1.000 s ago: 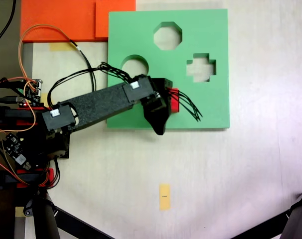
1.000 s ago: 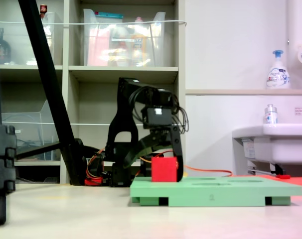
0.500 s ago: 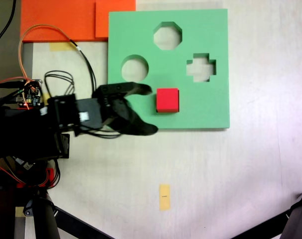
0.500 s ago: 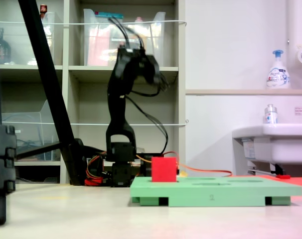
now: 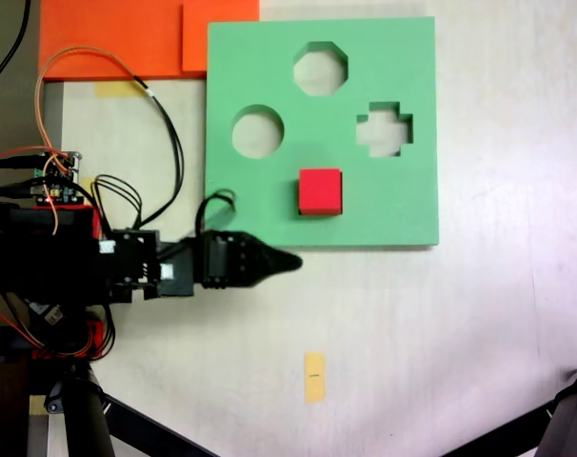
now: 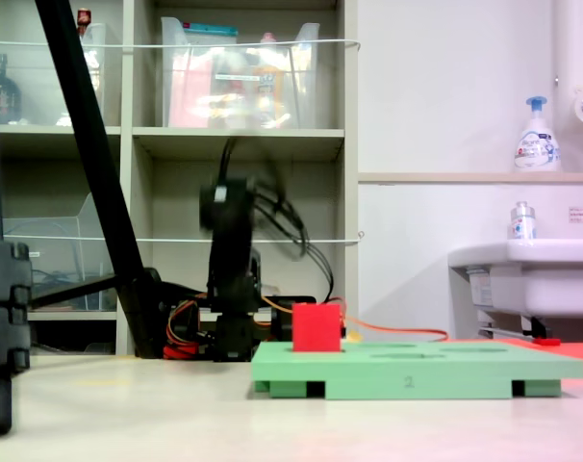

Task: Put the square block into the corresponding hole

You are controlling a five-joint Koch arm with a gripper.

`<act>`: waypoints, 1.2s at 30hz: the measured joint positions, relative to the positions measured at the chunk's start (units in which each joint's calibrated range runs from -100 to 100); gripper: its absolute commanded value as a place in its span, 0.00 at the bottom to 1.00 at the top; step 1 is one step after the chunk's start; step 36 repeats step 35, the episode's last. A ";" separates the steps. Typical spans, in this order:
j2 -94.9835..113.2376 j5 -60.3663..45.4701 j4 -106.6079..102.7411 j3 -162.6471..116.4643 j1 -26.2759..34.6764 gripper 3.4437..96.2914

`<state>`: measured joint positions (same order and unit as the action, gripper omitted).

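1. On the green foam board [image 5: 403, 205], toward its bottom edge in the first exterior view, we saw the square block [image 5: 320, 191] seated in the square cut-out, whose rim it covered so that we could not see the hole itself.
2. We noted in the second exterior view that the square block [image 6: 316, 327] stood well proud of the green foam board [image 6: 417, 369], most of its height above the top face.
3. We found the round cut-out [image 5: 257, 131], the octagonal cut-out [image 5: 320, 68] and the cross-shaped cut-out [image 5: 384, 129] all unfilled, nearer the board's top edge in the first exterior view.
4. We saw the gripper [image 5: 287, 260] off the board, just below its bottom-left corner in the first exterior view, touching nothing.
5. We read its jaws as drawn together into a single point, with no gap showing.
6. We could make out only a blurred arm [image 6: 236, 252] behind the board in the second exterior view.
7. We noticed a yellow tape strip [image 5: 314, 377] on the tabletop, well below the board.
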<state>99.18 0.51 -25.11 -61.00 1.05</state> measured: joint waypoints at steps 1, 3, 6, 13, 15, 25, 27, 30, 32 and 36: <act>0.00 0.00 4.31 -8.62 -0.05 0.51; 0.14 0.00 16.94 -23.13 -0.10 0.50; 0.27 -0.15 31.91 -34.39 0.00 0.50; 0.27 -0.15 33.48 -38.22 0.39 0.49; 0.27 -0.15 33.09 -38.12 0.39 0.49; 0.27 -0.15 33.09 -38.12 0.49 0.49; 0.41 -0.15 33.09 -38.12 0.49 0.49; 0.27 -0.15 33.09 -38.12 0.49 0.49; 0.41 -0.15 33.09 -38.12 0.49 0.49; 0.41 -0.15 33.09 -38.12 0.49 0.49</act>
